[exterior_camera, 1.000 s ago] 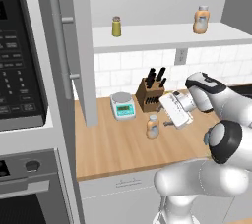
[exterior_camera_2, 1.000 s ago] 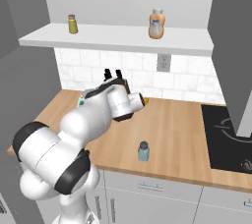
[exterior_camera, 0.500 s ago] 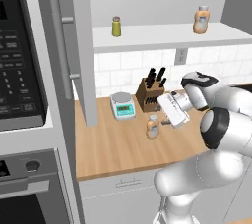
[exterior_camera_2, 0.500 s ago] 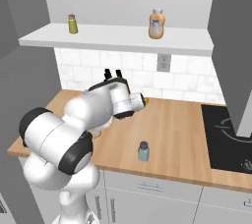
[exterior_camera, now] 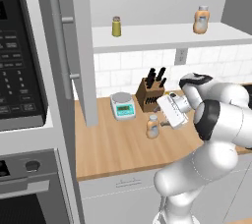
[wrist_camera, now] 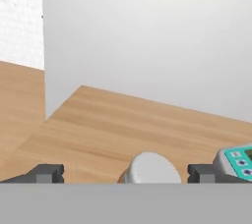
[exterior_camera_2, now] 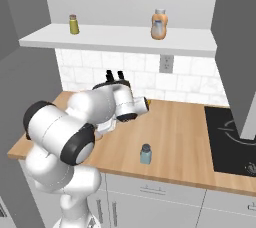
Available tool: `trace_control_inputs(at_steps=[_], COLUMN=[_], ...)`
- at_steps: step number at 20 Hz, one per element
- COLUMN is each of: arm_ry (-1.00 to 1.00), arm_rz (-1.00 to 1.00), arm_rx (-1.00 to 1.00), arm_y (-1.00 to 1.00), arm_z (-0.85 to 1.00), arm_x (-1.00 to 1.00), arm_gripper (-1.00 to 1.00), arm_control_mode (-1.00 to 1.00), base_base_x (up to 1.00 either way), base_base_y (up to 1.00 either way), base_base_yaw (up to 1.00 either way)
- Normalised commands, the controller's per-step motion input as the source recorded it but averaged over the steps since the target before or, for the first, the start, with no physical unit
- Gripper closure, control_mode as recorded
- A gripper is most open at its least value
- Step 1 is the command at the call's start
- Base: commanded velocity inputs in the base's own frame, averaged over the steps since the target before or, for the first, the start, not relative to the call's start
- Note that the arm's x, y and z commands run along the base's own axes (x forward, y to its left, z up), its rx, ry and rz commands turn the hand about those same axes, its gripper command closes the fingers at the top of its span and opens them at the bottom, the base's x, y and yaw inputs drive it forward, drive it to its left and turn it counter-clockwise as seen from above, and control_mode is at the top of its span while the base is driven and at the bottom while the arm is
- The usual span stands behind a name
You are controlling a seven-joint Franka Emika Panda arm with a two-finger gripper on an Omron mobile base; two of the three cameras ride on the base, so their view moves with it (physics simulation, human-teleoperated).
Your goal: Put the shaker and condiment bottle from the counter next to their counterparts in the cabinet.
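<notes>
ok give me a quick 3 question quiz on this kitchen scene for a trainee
1. True or false: the tool is open, and the condiment bottle's grey cap lies between its fingertips.
2. Which item stands on the counter nearest its front edge? A) the blue-grey shaker B) the knife block C) the kitchen scale
3. Fill in: on the cabinet shelf, the olive-yellow shaker and the orange bottle stand ____ (touching / well apart).

Key: 1 true; 2 A; 3 well apart
</notes>
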Motion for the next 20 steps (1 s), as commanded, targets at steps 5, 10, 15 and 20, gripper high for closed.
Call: trace_control_inputs(at_steps=[5, 10, 15, 20], arm_ry=[-0.03, -0.01, -0.01, -0.01], arm_rz=[-0.02, -0.03, -0.01, 0.0], arm_rx=[0.0, 0.0, 0.0, 0.0], arm_y=[-0.06, -0.07, 0.01, 0.14], arm_z=[-0.13, -0.06, -0.05, -0.14], arm_x=[0.22, 0.24, 0.07, -0.17], arm_gripper=[-1.0, -1.0, -1.0, -1.0], arm_control_mode=[-1.0, -1.0, -1.0, -1.0], base_base_x=[0.0, 0.0, 0.0, 0.0], base_base_y=[0.0, 0.0, 0.0, 0.0], base_base_yaw=[0.0, 0.0, 0.0, 0.0])
